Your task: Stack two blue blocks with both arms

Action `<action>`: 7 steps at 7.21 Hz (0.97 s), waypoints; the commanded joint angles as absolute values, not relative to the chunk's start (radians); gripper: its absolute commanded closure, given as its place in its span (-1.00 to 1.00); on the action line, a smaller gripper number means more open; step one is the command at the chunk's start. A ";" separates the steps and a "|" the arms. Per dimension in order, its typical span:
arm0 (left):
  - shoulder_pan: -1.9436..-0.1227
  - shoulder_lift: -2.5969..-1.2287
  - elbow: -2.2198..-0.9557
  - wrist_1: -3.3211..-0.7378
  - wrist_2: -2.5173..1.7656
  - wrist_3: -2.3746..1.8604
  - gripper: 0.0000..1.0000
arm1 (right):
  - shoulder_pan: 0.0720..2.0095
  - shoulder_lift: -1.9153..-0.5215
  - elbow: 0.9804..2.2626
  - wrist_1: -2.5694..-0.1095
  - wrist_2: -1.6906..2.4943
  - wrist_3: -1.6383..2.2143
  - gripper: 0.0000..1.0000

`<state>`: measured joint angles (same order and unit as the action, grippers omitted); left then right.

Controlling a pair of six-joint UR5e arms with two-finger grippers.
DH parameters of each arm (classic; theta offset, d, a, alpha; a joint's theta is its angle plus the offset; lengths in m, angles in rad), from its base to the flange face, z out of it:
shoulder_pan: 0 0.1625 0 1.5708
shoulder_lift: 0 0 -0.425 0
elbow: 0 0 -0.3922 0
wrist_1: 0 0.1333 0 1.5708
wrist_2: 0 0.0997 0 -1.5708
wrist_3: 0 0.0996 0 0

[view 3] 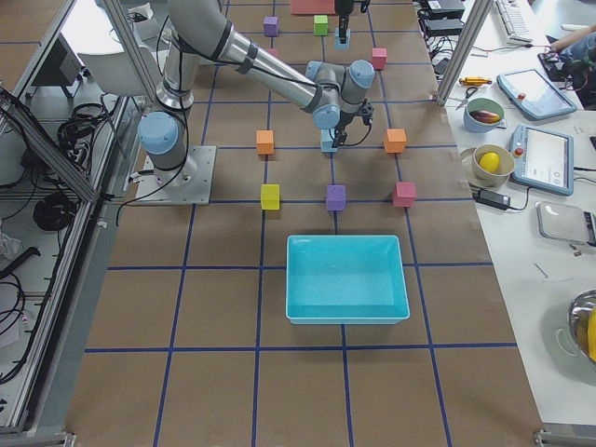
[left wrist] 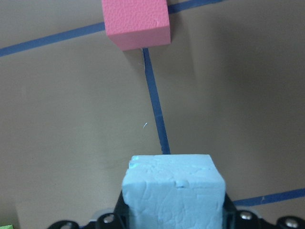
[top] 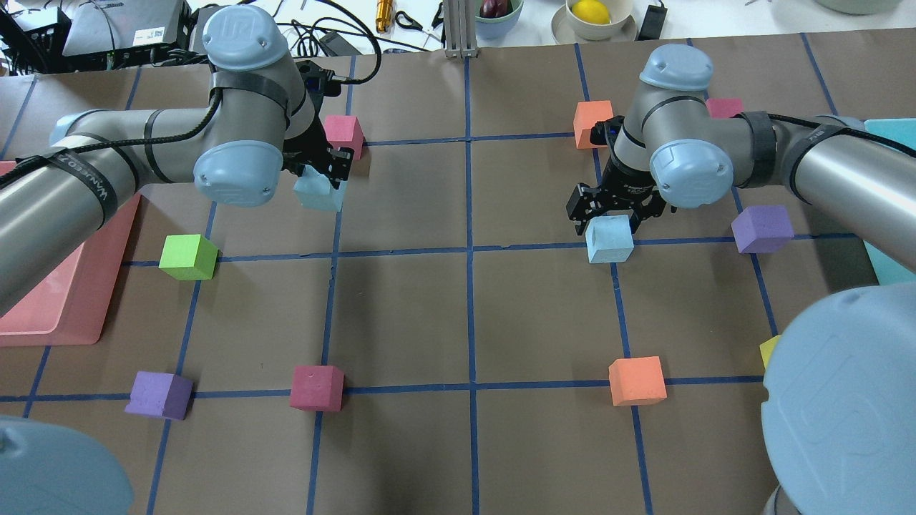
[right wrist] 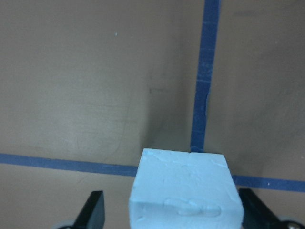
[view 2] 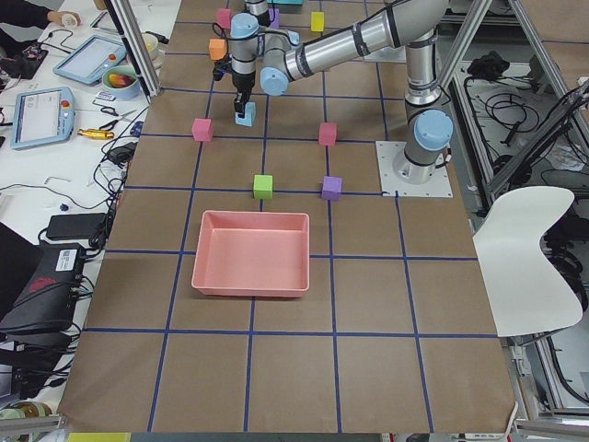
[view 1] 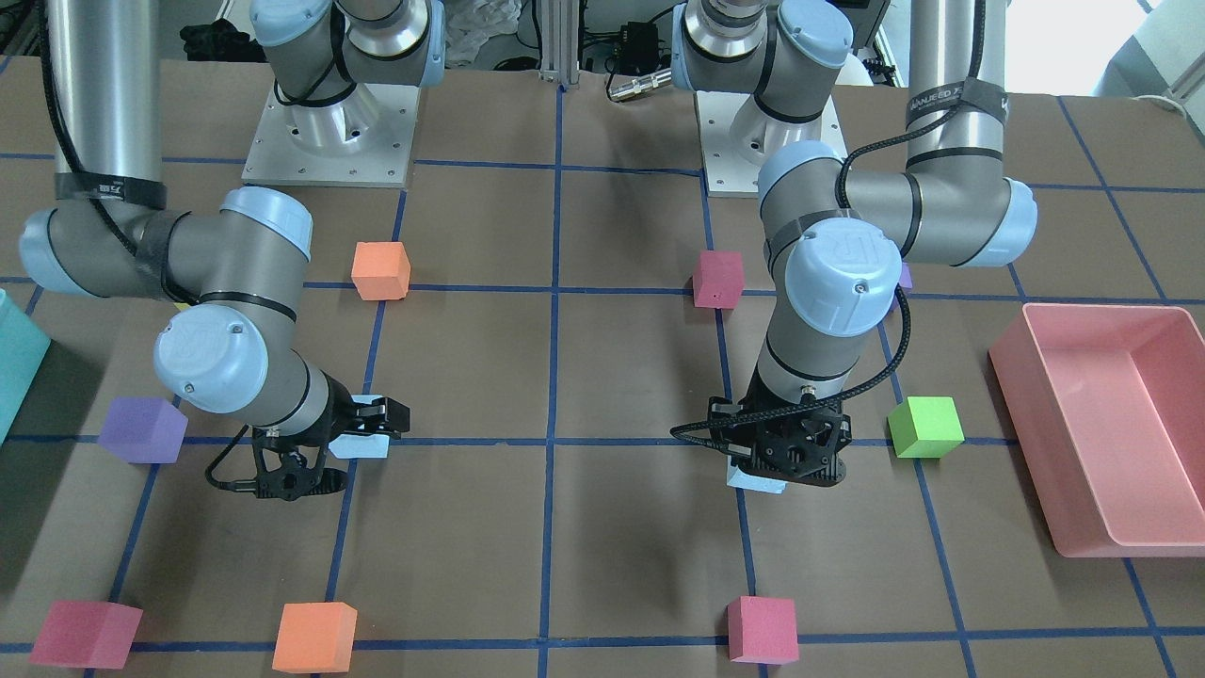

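Note:
One blue block (top: 318, 192) sits between the fingers of my left gripper (top: 323, 175), which is shut on it well above the table. In the left wrist view the block (left wrist: 174, 193) fills the jaws with no gap. It also shows in the front view (view 1: 756, 480) under the gripper (view 1: 786, 466). The second blue block (top: 609, 239) rests on a blue tape line. My right gripper (top: 608, 223) is open and straddles it. The right wrist view shows the block (right wrist: 183, 191) with a gap to the left fingertip (right wrist: 94, 212).
A pink cube (top: 343, 134) lies just beyond the left gripper. An orange cube (top: 592, 123) and a purple cube (top: 763, 229) flank the right gripper. A green cube (top: 188, 257), a pink bin (top: 64, 300) and a teal bin (view 1: 14, 367) stand at the sides.

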<state>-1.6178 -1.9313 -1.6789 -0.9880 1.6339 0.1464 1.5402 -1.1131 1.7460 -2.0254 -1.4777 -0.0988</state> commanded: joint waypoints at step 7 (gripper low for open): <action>-1.615 -1.925 -1.684 -0.985 1.583 0.143 1.00 | 1.602 -1.211 1.773 -2.056 -1.479 0.082 1.00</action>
<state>-1.6154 -1.9290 -1.6834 -0.9857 1.5795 0.1421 1.5579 -1.1574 1.7735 -2.0925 -1.5151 -0.0029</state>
